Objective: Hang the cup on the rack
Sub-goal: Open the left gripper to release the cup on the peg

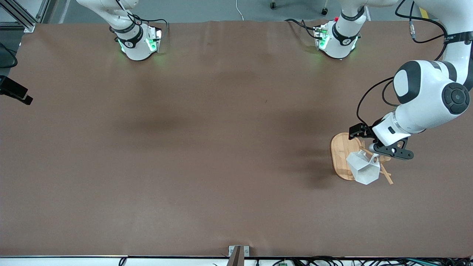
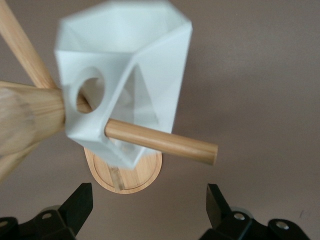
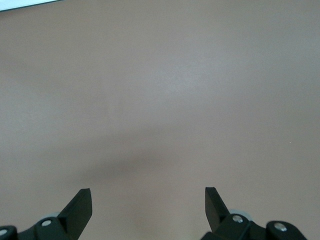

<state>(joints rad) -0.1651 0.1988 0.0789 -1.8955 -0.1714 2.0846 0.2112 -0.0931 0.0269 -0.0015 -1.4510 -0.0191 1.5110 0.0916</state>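
Surface (image 1: pixel 207 147): brown, carries everything listed.

Rack (image 1: pixel 342 155): light bamboo, oval base, well in from the surface edges, at the left arm's end.

Cup (image 1: pixel 364 168): white, faceted; hangs on 1 rack peg (image 2: pixel 165 142), which passes through its handle hole.

Left end effector (image 1: pixel 378 142): over the rack, fingers (image 2: pixel 80 202) spread wide, gripping nothing, clear of the cup.

Right end effector (image 3: pixel 148 205): waits over bare surface, fingers wide apart, empty.
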